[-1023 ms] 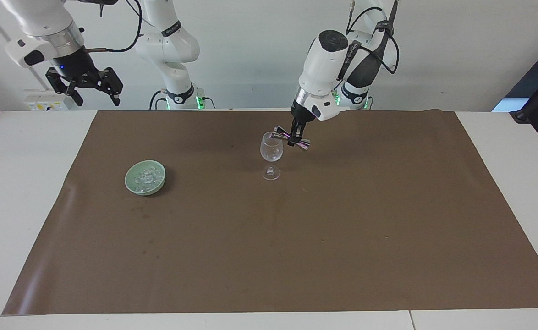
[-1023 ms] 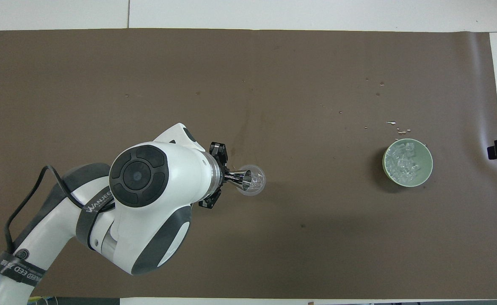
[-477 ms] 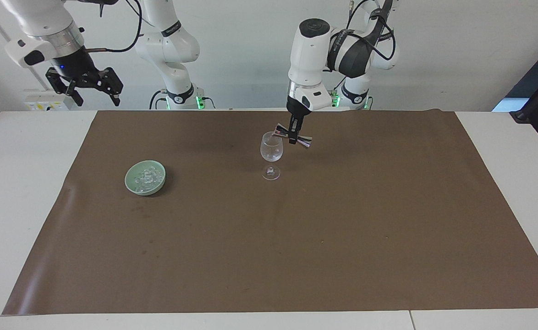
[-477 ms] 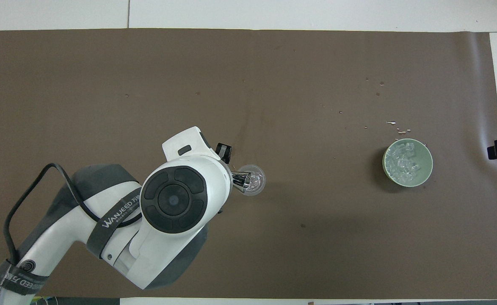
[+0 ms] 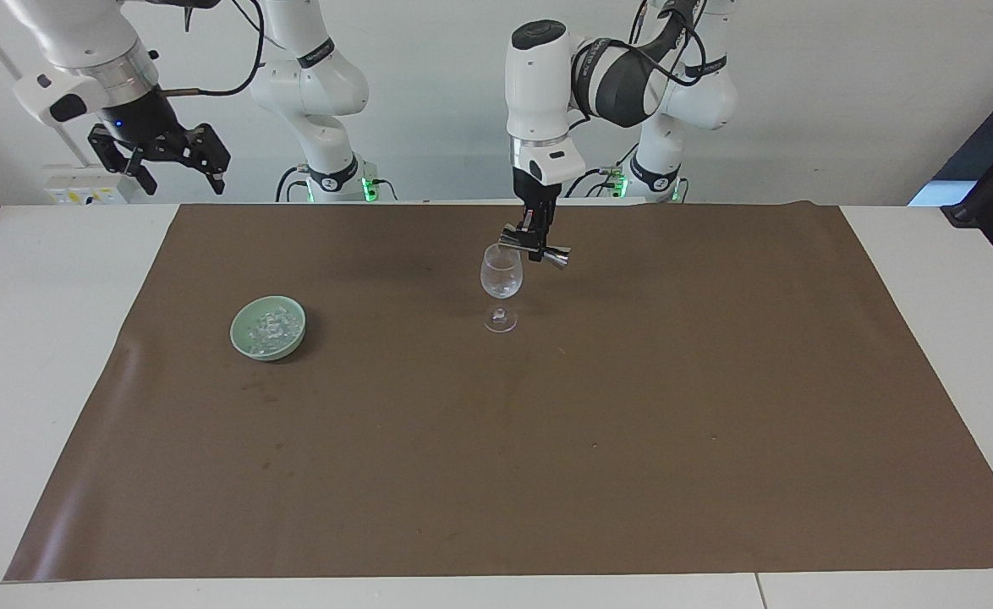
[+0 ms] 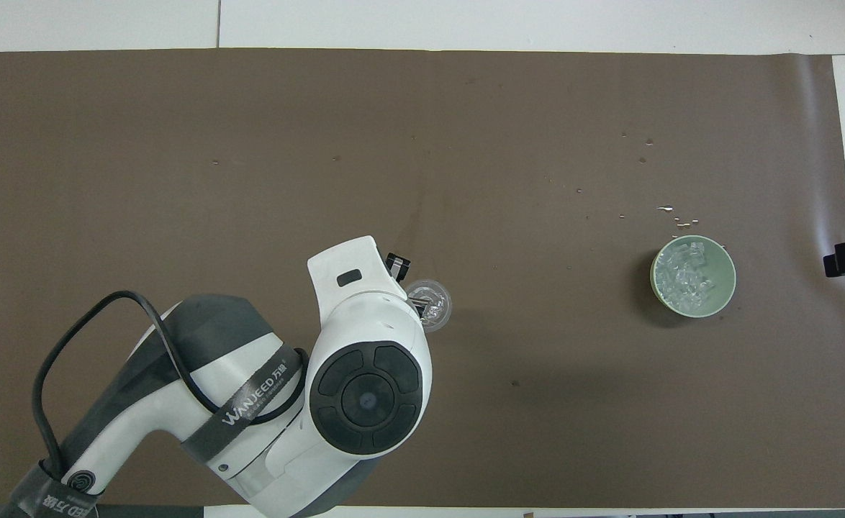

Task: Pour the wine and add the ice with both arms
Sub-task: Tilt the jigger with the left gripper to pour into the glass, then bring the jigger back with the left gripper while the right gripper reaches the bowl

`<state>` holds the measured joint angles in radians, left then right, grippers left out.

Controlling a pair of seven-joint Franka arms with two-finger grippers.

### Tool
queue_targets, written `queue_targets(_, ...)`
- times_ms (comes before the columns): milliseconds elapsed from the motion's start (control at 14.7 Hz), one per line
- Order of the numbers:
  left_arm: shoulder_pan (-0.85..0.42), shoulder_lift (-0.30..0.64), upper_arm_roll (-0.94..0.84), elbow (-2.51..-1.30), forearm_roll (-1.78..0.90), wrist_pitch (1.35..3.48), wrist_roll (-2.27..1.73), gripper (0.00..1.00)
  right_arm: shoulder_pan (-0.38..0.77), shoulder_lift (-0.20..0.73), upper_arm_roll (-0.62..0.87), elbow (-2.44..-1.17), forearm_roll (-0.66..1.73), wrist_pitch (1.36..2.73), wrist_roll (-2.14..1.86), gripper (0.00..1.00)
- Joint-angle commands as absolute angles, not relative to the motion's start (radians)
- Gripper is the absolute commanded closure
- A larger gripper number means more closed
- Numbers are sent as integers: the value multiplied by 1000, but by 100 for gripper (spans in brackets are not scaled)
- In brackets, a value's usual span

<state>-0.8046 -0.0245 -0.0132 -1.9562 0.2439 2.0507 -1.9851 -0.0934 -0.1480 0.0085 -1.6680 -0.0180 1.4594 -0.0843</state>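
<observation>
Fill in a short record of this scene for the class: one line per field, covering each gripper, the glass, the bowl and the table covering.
left gripper: shut on the metal jigger, held tipped on its side over the wine glass's rim
right gripper: open, empty, raised at the right arm's end of the table, waiting
wine glass: upright on the mat, mid-table
green bowl: on the mat toward the right arm's end, holding the ice
brown mat: covers most of the white table; small drops near the bowl

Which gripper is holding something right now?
The left gripper, over the wine glass, is shut on a metal jigger. The right gripper hangs open and empty off the mat.
</observation>
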Motion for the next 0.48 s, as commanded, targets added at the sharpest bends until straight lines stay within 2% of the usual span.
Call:
queue_targets(0,-815,-20,-26,-1934,328,2013,-2032,100,-95,-202,17,-1800,-15,1561,-84,0)
queue_targets(409,-815,-18,-44,-1931,413,2025,-2121,100,-94,-216,17,-2072,38,1845,-113,0)
